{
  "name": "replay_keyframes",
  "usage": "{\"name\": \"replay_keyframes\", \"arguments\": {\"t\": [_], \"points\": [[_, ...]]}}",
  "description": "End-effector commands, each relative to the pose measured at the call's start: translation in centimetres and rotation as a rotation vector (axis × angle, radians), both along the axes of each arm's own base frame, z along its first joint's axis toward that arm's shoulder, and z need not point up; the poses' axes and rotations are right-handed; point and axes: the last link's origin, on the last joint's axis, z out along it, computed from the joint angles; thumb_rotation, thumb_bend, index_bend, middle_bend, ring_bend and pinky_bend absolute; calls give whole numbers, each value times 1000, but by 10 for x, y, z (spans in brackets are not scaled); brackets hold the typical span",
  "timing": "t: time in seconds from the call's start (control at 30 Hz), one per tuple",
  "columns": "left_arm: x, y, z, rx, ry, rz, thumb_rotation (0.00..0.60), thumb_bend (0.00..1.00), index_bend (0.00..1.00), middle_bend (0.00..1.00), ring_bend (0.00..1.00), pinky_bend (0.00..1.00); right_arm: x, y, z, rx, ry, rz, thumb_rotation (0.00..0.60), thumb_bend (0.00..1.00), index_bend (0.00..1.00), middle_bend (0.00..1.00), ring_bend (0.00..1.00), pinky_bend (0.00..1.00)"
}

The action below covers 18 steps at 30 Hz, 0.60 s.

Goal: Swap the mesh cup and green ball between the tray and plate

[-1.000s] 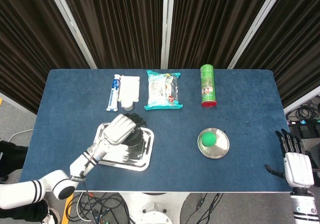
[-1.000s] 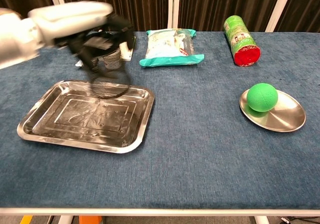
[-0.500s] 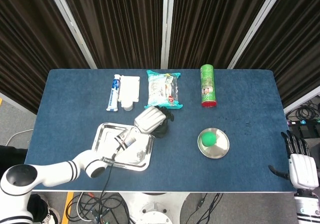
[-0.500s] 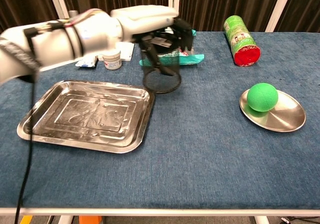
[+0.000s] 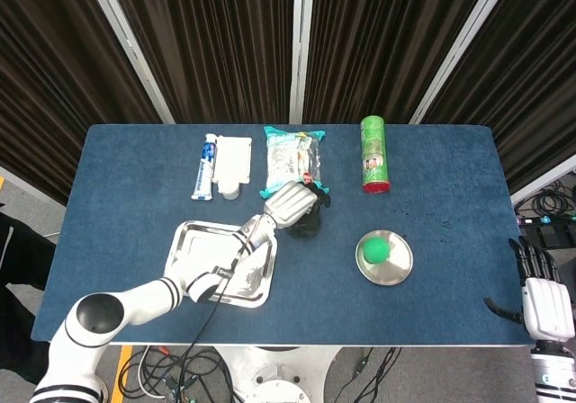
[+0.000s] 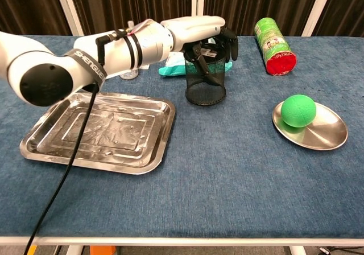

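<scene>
Left hand (image 6: 207,38) grips the cup (image 6: 205,83) by its rim w/ fingers hooked over; cup upright just above the table between tray (image 6: 40,147) and plate (image 6: 327,132), near the middle. Right hand (image 5: 545,306) holds nothing, fingers apart, off the front right corner. Risk: ball (image 6: 298,110) is smooth and round on a shallow shiny plate, so a nudge rolls it off. Cup is light black wire mesh, could tip as the fingers release. Tray is polished steel, slick.

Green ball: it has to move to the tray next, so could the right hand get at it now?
Probably yes: the green ball sits uncovered on the plate, nothing around it.
</scene>
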Motion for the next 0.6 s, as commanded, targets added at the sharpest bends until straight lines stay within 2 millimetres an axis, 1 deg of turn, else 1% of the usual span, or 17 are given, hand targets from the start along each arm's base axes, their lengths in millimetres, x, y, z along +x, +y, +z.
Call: {"name": "replay_keyframes", "arguments": {"t": [0.03, 0.13, 0.27, 0.37, 0.6], "points": [[0, -2, -5, -12, -13, -12, 600, 130, 311, 323, 268, 539, 0, 0, -1, 3, -2, -3, 600, 0, 0, 0, 0, 0], [-3, -2, -3, 4, -17, -25, 600, 110, 277, 293, 224, 481, 0, 0, -2, 5, -4, -2, 600, 0, 0, 0, 0, 0], [-6, -2, 0, 21, -28, -33, 600, 91, 231, 229, 146, 368, 0, -1, -2, 4, -2, -1, 600, 0, 0, 0, 0, 0], [-9, -2, 1, 13, -25, -32, 600, 79, 215, 206, 131, 343, 0, -1, -2, 5, -2, -1, 600, 0, 0, 0, 0, 0], [-16, -4, 6, 21, -17, -31, 600, 65, 207, 203, 126, 334, 1, -2, -4, 8, -4, -2, 600, 0, 0, 0, 0, 0]]}}
